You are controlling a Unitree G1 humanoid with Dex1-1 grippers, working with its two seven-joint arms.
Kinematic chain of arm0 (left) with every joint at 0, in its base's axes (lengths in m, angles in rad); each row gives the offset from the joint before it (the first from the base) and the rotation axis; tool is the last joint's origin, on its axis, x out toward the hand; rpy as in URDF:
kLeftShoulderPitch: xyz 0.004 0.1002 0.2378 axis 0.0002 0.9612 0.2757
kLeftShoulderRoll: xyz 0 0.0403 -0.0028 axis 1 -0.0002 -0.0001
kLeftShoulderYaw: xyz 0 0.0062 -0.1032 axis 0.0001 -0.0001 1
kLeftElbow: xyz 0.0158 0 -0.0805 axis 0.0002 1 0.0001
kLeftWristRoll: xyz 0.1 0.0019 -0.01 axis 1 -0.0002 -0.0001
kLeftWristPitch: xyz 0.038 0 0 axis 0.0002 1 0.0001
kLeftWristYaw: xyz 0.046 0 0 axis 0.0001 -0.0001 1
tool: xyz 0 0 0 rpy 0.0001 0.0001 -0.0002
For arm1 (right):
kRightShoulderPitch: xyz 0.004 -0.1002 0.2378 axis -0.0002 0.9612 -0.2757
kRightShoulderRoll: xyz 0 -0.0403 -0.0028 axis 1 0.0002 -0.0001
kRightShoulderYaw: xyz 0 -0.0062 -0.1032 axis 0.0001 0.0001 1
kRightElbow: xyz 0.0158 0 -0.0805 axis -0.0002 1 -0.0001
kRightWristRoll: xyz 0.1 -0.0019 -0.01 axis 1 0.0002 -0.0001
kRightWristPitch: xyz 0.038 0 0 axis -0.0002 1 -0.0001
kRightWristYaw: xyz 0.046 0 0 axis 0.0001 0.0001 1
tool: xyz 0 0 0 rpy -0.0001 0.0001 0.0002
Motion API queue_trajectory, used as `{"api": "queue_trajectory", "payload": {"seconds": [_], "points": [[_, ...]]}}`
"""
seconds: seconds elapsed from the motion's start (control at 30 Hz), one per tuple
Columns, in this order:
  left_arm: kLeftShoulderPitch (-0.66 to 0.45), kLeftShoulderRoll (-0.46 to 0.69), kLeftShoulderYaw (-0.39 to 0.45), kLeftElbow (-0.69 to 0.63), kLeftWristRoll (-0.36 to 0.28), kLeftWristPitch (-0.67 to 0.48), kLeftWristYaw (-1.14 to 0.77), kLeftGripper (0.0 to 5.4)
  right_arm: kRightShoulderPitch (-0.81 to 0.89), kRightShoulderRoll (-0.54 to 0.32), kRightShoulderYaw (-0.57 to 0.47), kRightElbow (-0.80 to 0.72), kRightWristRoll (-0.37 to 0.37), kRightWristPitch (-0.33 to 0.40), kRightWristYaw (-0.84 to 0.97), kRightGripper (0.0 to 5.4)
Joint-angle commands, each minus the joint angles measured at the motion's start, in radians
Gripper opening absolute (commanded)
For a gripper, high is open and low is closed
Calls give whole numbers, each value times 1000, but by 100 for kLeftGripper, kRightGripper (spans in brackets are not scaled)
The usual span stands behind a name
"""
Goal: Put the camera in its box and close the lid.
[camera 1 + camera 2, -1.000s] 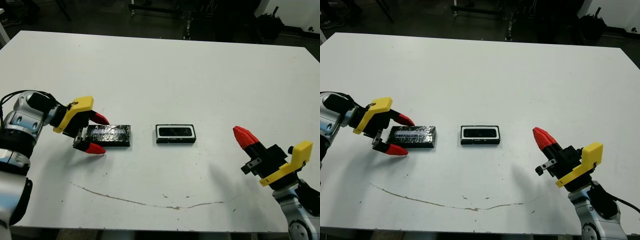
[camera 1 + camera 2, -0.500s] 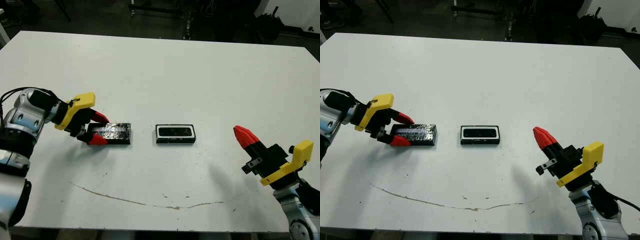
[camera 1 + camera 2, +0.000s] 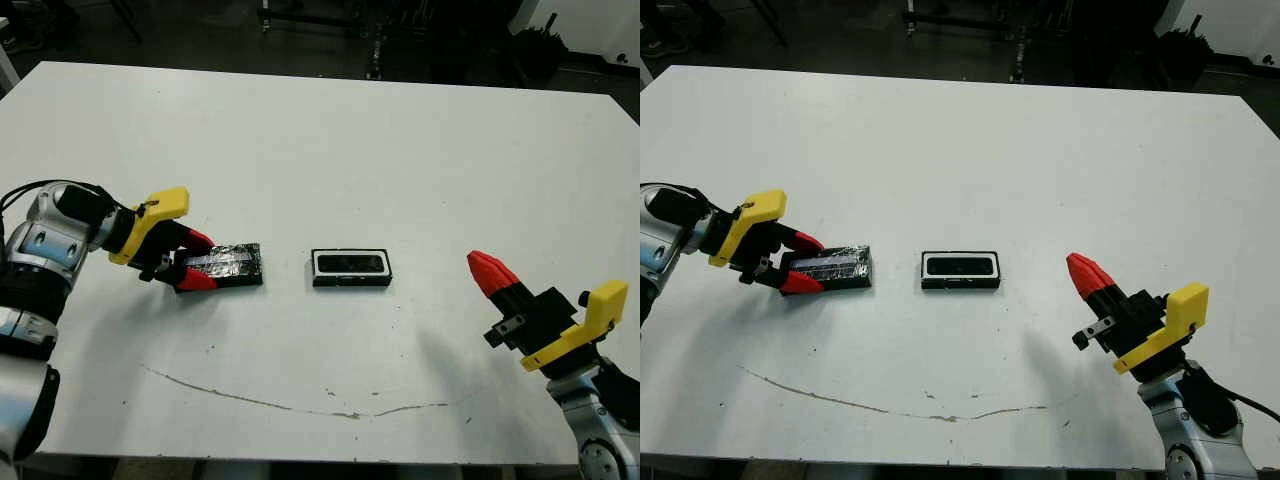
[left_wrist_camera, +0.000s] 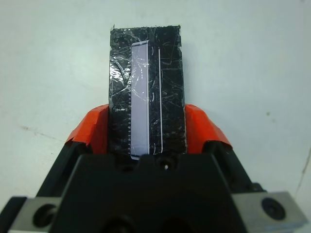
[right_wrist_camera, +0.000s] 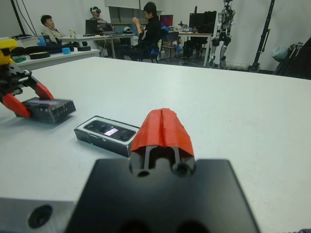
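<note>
Already the first half looks done: on the wide white table (image 3: 330,140) the shallow black white-lined box (image 3: 350,268) sits near the middle with the rounded black bar camera (image 5: 109,131) lying inside it, uncovered. What remains is the cover. Well left of the box, the flat glossy black lid (image 3: 225,266) is clamped at its outer end between the left gripper (image 3: 190,261) and its red fingertips (image 4: 95,128). The right gripper (image 3: 490,273) hangs apart, pressed together and empty.

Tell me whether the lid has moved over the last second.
Yes, slightly: the lid's far end has shifted, while the box stays put.
</note>
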Motion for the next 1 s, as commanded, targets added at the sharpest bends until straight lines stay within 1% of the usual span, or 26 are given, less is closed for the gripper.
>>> {"api": "queue_trajectory", "payload": {"seconds": [0.03, 0.1, 0.17, 0.2, 0.23, 0.3, 0.37, 0.47, 0.57, 0.63, 0.83, 1.0], "points": [[55, -26, 63, -33, -68, 49, 56, 315, 0, -14, -4, 15, -3, 0, 1, 0], [75, -48, 95, -68, -111, 111, 100, 315, -1, -14, -3, 16, 0, 6, 0, 0], [93, -72, 116, -108, -145, 138, 137, 315, 0, -14, -2, 15, 1, 10, -2, 0], [105, -86, 125, -136, -157, 128, 161, 315, 0, -12, -1, 15, 2, 10, -3, 0], [116, -97, 129, -171, -165, 143, 188, 315, 1, -10, 0, 16, 0, 7, -5, 0], [126, -114, 125, -228, -180, 202, 226, 315, 1, -8, 1, 17, -2, 3, -6, 0], [124, -137, 114, -249, -189, 238, 244, 315, 1, -8, 2, 19, 1, 0, -2, 0], [114, -177, 92, -228, -184, 194, 251, 315, 2, -8, 6, 16, -2, 3, -5, 0], [102, -203, 55, -199, -149, 130, 263, 315, 4, -6, 7, 14, -7, 0, -10, 0], [94, -218, 27, -194, -132, 123, 269, 315, 4, -8, 7, 14, -5, -3, -6, 0], [81, -249, -19, -174, -103, 119, 273, 315, 5, -7, 7, 9, -2, -1, -8, 0], [65, -269, -35, -107, -84, 71, 271, 315, 6, -6, 4, 2, 11, 12, -11, 0]]}}
